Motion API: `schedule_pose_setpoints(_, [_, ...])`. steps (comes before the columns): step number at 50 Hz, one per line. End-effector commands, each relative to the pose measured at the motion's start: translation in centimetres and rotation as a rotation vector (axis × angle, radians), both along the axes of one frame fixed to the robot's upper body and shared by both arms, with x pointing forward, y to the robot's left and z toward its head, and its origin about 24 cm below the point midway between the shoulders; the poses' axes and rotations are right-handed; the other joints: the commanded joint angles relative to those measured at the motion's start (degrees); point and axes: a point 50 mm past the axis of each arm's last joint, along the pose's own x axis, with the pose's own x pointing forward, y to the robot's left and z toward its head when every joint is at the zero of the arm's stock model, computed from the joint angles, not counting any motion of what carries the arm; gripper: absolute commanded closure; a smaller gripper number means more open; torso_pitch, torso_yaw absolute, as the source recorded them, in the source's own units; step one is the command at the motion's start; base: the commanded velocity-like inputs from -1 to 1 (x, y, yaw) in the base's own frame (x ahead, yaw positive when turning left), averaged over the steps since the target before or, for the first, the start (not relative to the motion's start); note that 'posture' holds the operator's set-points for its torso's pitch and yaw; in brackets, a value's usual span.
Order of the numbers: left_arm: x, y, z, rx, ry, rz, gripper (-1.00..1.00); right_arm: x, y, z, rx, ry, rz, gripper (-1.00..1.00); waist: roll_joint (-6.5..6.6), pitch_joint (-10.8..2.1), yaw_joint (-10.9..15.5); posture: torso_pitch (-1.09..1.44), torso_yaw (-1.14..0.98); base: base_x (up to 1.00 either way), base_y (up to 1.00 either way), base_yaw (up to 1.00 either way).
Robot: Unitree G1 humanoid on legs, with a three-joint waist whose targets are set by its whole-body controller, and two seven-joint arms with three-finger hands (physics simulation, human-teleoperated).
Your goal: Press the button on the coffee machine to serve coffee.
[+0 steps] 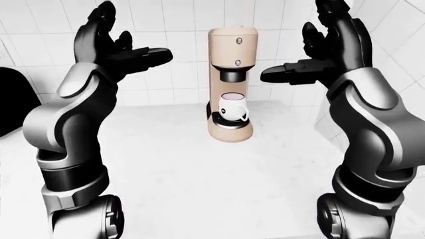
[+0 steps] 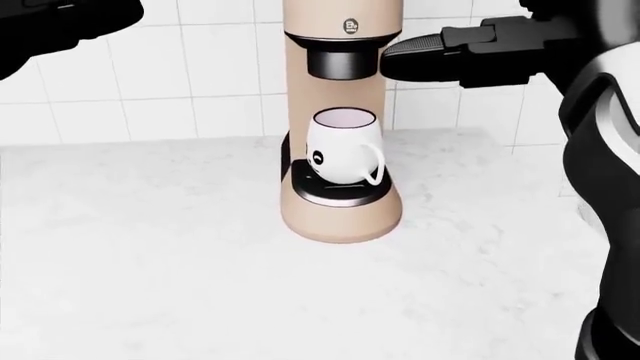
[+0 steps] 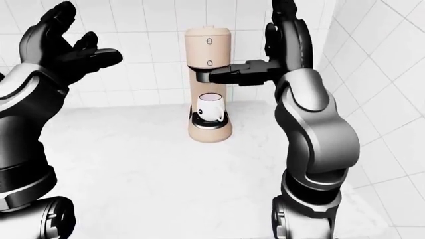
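Observation:
A beige coffee machine (image 1: 231, 89) stands on the white counter against the tiled wall. It has a small round button (image 1: 237, 40) near its top and another (image 2: 351, 26) just above the black spout. A white mug (image 2: 343, 145) sits on its drip tray under the spout. My right hand (image 1: 319, 45) is open, raised to the right of the machine at spout height, with one finger (image 1: 282, 73) pointing at the machine, short of it. My left hand (image 1: 123, 42) is open, raised to the left of the machine, apart from it.
The white marble counter (image 1: 199, 164) spreads below the machine. A dark object (image 1: 12, 99) shows at the left edge of the left-eye view. A tiled side wall (image 3: 378, 84) closes the right side.

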Motion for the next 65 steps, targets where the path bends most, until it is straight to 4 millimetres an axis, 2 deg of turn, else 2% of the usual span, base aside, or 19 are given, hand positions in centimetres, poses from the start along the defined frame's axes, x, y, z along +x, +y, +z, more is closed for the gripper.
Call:
schedule_pose_setpoints(1, [-0.6, 0.0, 1.8, 0.003, -0.088, -0.001, -1.00, -0.5, 0.1, 1.3, -0.001, -0.073, 0.002, -1.00, 0.08, -0.50, 0.01, -0.57, 0.00, 0.00, 0.00, 0.00])
schedule_pose_setpoints(12, [-0.7, 0.1, 2.1, -0.008, -0.095, 0.006, -1.00, -1.3, 1.1, 2.3, -0.004, -0.095, 0.017, -1.00, 0.12, -0.76, 0.13, -0.57, 0.00, 0.00, 0.00, 0.00])
schedule_pose_setpoints(27, [-0.6, 0.1, 1.9, -0.007, -0.092, 0.009, -1.00, -2.1, 4.5, 2.3, -0.054, -0.106, 0.084, -1.00, 0.43, -0.68, 0.30, -0.57, 0.00, 0.00, 0.00, 0.00])
schedule_pose_setpoints(40, [-0.6, 0.1, 1.9, -0.005, -0.092, 0.011, -1.00, -2.2, 7.5, 0.8, -0.025, -0.068, 0.204, -1.00, 0.82, -0.78, 0.37, -0.57, 0.00, 0.00, 0.00, 0.00])
schedule_pose_setpoints(65, [-0.6, 0.1, 1.9, -0.004, -0.090, 0.012, -1.00, -0.6, 8.9, -2.6, -0.021, 0.042, 0.247, -1.00, 1.25, -1.07, 0.56, -0.57, 0.00, 0.00, 0.00, 0.00])
